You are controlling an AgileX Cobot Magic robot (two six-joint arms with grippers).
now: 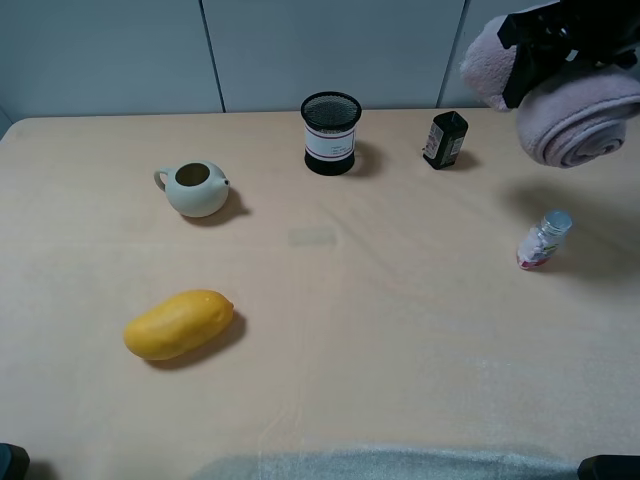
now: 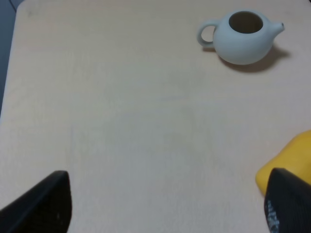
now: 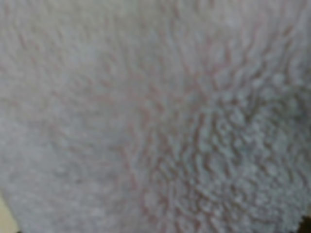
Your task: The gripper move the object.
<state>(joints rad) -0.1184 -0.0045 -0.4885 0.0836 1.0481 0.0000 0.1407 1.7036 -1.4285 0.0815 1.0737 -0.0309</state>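
The object, a pale mauve-pink rolled towel, hangs in the air at the far right of the table, well above the surface. My right gripper is shut on its middle, with a roll bulging out on each side. In the right wrist view the towel's fuzzy pile fills the whole picture and hides the fingers. My left gripper is open over bare tabletop near the front left; its two black fingertips stand far apart with nothing between them.
On the table stand a white teapot, a black mesh cup, a dark bottle and a small tilted bottle below the towel. A yellow mango lies front left, beside my left gripper's finger.
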